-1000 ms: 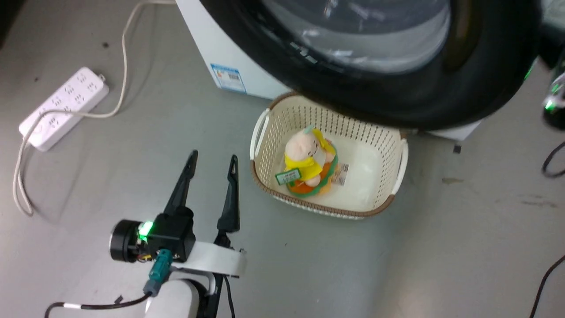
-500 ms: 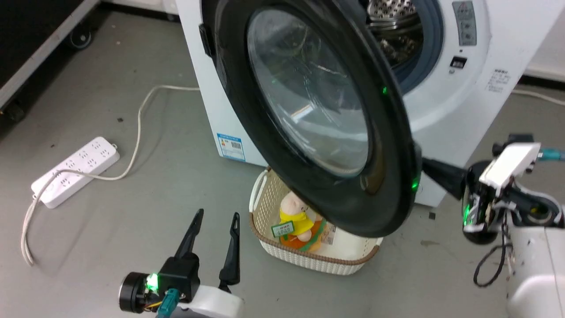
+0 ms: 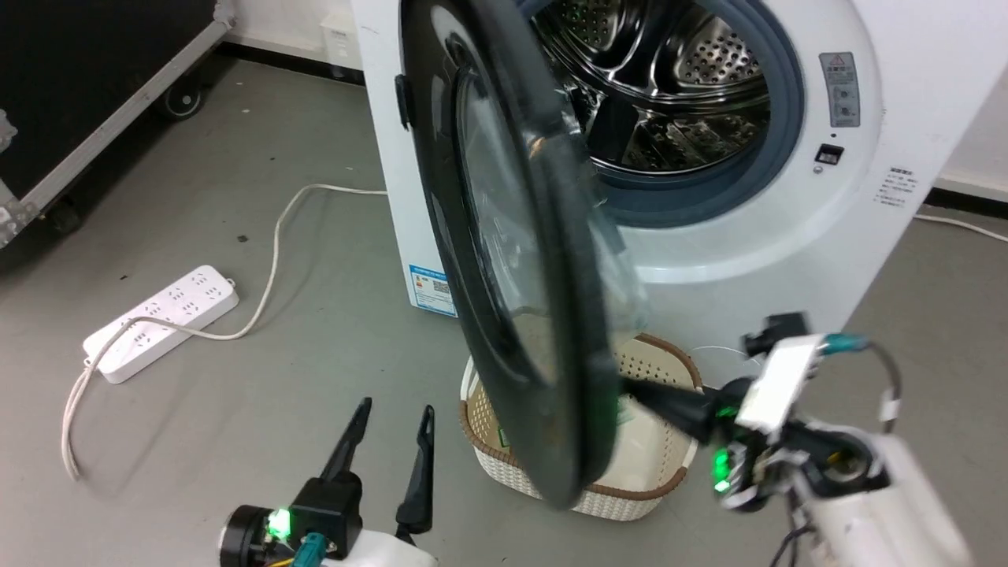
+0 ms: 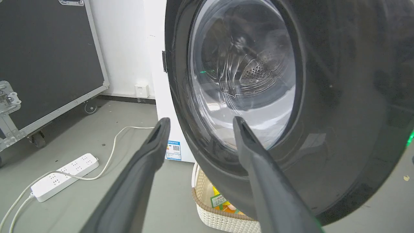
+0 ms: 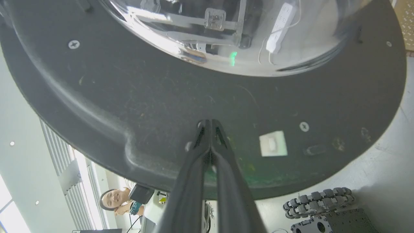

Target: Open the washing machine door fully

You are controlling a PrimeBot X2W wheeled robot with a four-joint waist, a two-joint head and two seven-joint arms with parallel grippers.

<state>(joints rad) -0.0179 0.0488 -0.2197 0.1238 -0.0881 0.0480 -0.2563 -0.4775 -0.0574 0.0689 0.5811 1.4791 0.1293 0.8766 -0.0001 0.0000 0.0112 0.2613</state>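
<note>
The washing machine door point(image 3: 512, 260), centre frame in the head view, stands about half open. It looks heavy, stiff and glossy, so it is best pushed on its dull inner rim, not the glass. The right gripper point(image 5: 210, 124) has its jaws pressed together, tips seemingly against that rim, while the left gripper point(image 3: 395, 406), lower left, has its jaws spread and empty.

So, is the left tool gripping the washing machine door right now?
No, in the head view the left tool stands open, holding nothing, apart from the washing machine door on its right.
</note>
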